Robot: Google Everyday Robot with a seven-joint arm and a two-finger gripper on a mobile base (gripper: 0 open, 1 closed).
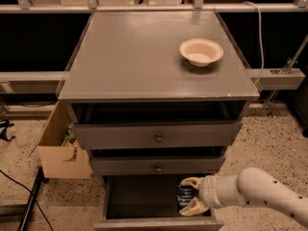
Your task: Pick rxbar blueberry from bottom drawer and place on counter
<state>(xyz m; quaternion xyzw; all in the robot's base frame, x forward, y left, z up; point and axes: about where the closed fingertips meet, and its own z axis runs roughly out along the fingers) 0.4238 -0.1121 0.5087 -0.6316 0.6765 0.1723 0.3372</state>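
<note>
1. Bottom drawer is pulled open towards the near side, with a dark grey inside. One thing shows in it: the rxbar blueberry, in the right part of the drawer, close to the right wall.
2. The bar has a dark blue wrapper with faint light print. Its visible part runs near to far, so the long axis points roughly from the drawer front to its back. Whether it lies flat on the drawer floor or is lifted off it cannot be told.
3. Gripper is inside the bottom drawer at the right, on a white arm that comes in from the near right.
4. The cream fingers are set narrow around the bar, one at its far end and one at its near end, and both look to be touching the wrapper.
5. Top drawer and middle drawer each carry a round knob and stand a little way out. Their insides are in shadow, so their contents cannot be told.
6. The counter is grey with a slight sheen. A cream bowl stands upright on it at the far right, well apart from the bar.
7. A cardboard box sits open on the floor just left of the cabinet, with something green inside.
</note>
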